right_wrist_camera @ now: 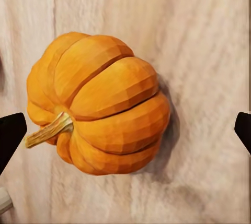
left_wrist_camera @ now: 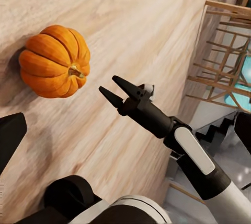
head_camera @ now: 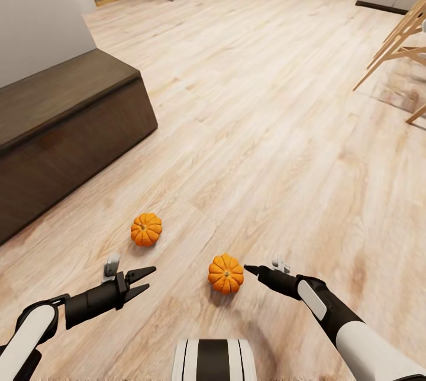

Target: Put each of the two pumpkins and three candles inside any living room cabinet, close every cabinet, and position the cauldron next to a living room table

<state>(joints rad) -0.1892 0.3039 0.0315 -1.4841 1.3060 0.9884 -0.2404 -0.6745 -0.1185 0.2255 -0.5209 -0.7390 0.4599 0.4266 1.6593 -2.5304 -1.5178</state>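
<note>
Two small orange ribbed pumpkins are seen lying on the pale wooden plank floor [head_camera: 266, 103]. The nearer pumpkin [head_camera: 225, 273] is used here as the landmark. It sits upright, and its short tan stem is seen in the right wrist view [right_wrist_camera: 99, 104] and in the left wrist view [left_wrist_camera: 54, 60].

The right gripper [head_camera: 251, 268] is held just beside this pumpkin, on its right, low over the floor and not touching it. Its jaws are spread apart, and the pumpkin is seen between the two dark tips in the right wrist view.

The left gripper [head_camera: 145, 281] is held to the left of the landmark pumpkin, well apart from it. Its jaws are spread a little, with nothing between them.

The second pumpkin [head_camera: 146, 229] is found farther away and to the left of the landmark pumpkin. The long low dark-brown wooden cabinet [head_camera: 65, 126] is seen past it, farther left, with its fronts shut. Pale wooden chair legs [head_camera: 396, 44] are seen far off to the right.
</note>
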